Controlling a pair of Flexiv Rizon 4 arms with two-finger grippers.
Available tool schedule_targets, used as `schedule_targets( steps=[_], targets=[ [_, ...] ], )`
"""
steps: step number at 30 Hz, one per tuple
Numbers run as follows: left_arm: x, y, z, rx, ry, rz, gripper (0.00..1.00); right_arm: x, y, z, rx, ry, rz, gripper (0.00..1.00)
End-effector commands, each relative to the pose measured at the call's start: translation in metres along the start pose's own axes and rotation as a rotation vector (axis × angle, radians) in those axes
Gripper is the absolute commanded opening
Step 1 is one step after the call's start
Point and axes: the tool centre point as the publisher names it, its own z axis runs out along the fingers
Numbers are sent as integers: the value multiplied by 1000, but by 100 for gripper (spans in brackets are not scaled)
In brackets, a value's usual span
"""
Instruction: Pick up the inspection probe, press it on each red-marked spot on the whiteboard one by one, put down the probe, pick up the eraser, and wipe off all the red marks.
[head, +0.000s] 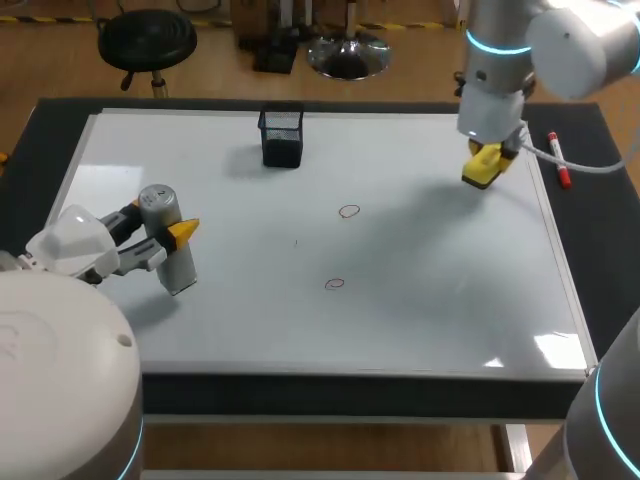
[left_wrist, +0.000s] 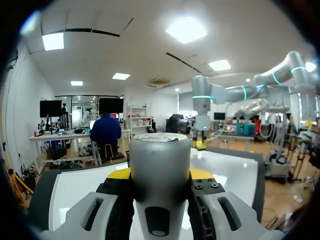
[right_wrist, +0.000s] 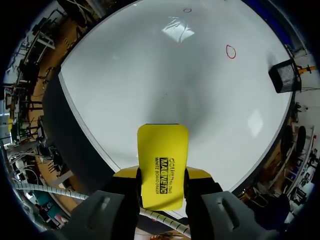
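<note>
Inspection probe (head: 178, 268), a stiff, smooth, probably slippery cylinder, is clamped mid-body in the left end effector (head: 165, 225); the right end effector (right_wrist: 161, 176) grips the eraser (right_wrist: 163, 150).

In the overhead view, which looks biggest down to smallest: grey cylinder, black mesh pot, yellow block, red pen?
1. grey cylinder
2. black mesh pot
3. yellow block
4. red pen
Pot and block look close; the block is held up nearer the camera and partly hidden, so that pair is unsure.
</note>
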Motion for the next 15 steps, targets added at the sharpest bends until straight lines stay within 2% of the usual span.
schedule_targets(
  steps=[1, 15],
  targets=[
    [2, -1, 3, -2, -9, 2, 0, 7, -10, 4, -10, -6, 13, 0],
    [2, -1, 3, -2, -9, 2, 0, 12, -14, 6, -11, -3, 41, 0]
  ],
)
